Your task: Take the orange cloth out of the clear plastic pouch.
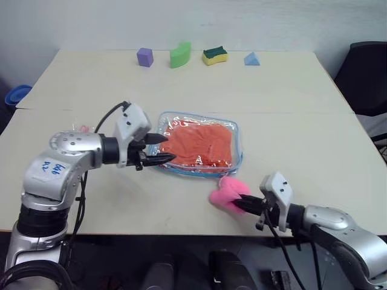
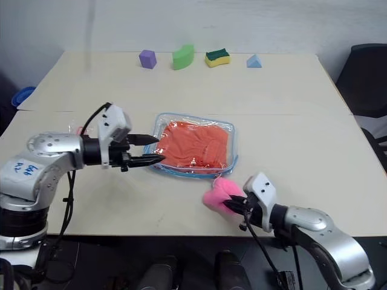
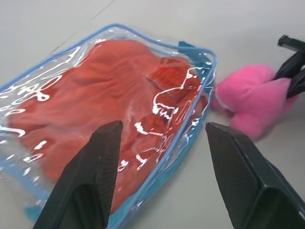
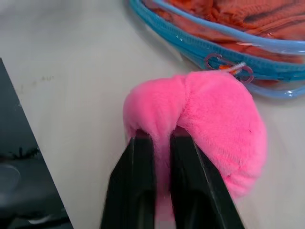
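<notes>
- Looking at the middle of your surface [image 1: 290, 121], you see the clear plastic pouch [image 1: 237, 140] lying flat, with the orange cloth [image 1: 199, 144] fully inside it; glare on the plastic hides parts of the cloth's folds.
- Your left gripper [image 1: 161, 149] hangs at the pouch's left edge with its jaws apart and nothing between them; from the head views you cannot tell whether the lower fingertip touches the blue trim.
- In the left wrist view the fingers [image 3: 90, 181] frame the pouch's near corner, and the pouch's left side is cut off by the frame.
- Your right gripper [image 4: 162, 143] has its jaws pinched on a pink plush toy [image 1: 225, 192], which sits just beside the pouch's front edge.
- The plush swallows the fingertips, so how deep the grip goes is hidden.
- The zipper pull rings [image 4: 228, 68] show right at the toy's top edge; you cannot tell if the zipper is undone.
- Along the far edge stand a purple block [image 1: 144, 57], a green block [image 1: 180, 54], a yellow-green sponge [image 1: 214, 55] and a blue wedge [image 1: 252, 58].
- A blue object [image 1: 17, 94] at the left is partly cut off and hard to identify.
</notes>
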